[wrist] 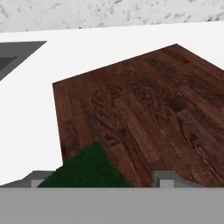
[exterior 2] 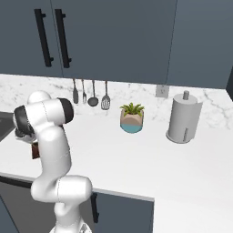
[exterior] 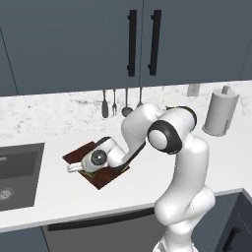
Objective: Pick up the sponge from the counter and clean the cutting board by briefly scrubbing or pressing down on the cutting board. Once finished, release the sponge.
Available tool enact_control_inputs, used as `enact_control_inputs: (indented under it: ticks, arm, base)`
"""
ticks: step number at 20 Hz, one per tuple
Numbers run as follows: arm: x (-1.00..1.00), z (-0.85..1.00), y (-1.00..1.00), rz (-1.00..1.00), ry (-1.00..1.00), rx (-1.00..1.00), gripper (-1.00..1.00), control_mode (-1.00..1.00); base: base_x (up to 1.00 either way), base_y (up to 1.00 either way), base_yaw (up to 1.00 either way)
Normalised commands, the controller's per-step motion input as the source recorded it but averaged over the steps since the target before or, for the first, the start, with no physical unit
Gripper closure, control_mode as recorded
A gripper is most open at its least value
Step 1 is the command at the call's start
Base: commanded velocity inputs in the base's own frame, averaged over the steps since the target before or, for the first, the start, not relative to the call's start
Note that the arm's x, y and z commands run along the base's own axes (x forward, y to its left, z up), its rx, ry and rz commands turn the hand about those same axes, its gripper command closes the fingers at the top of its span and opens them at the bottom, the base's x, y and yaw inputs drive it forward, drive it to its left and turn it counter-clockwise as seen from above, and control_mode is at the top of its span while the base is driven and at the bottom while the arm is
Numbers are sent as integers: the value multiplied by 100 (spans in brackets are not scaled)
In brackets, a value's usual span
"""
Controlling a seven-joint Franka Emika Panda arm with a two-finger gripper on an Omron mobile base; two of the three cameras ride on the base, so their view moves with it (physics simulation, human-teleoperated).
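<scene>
Judging by how things lie, the pick-up is done and the cleaning step is in hand: the sponge [wrist: 85, 168] sits between the two finger tips of the tool [wrist: 99, 179] in the hand view, its dark green top spreading across the gap and lying low over the cutting board [wrist: 144, 118]. The jaws stand wide, about as far apart as the sponge is broad, so the tool looks to be pinching the sponge by its sides rather than hanging spread and idle; whether the pads actually press on it is hard to tell, since only their tops show. In the left base view the arm bends down and leftward, with the tool [exterior: 76, 168] over the near left part of the cutting board [exterior: 101, 180], which lies on the white worktop [exterior: 54, 197] between the dark sink [exterior: 19, 172] and the arm. The sponge seems to be at or just above the wood, near the board's left edge, though contact cannot be confirmed. What is left, as I read it, is the pressing or scrubbing and then letting the sponge go.
</scene>
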Motion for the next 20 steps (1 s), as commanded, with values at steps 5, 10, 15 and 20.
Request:
enact_control_inputs:
  ticks: [5,10,15,20]
  arm:
    - [-100,-100,-95,-5,0,6,100,-100]
    - [-100,-100,-100,-3,-2,12,100,-100]
    - [-83,-100,-98,-3,-3,12,100,-100]
    - [25,-50,-55,-5,-11,9,100,-100]
  base:
    - [0,0,0]
    - [0,0,0]
    - [0,0,0]
    - [0,0,0]
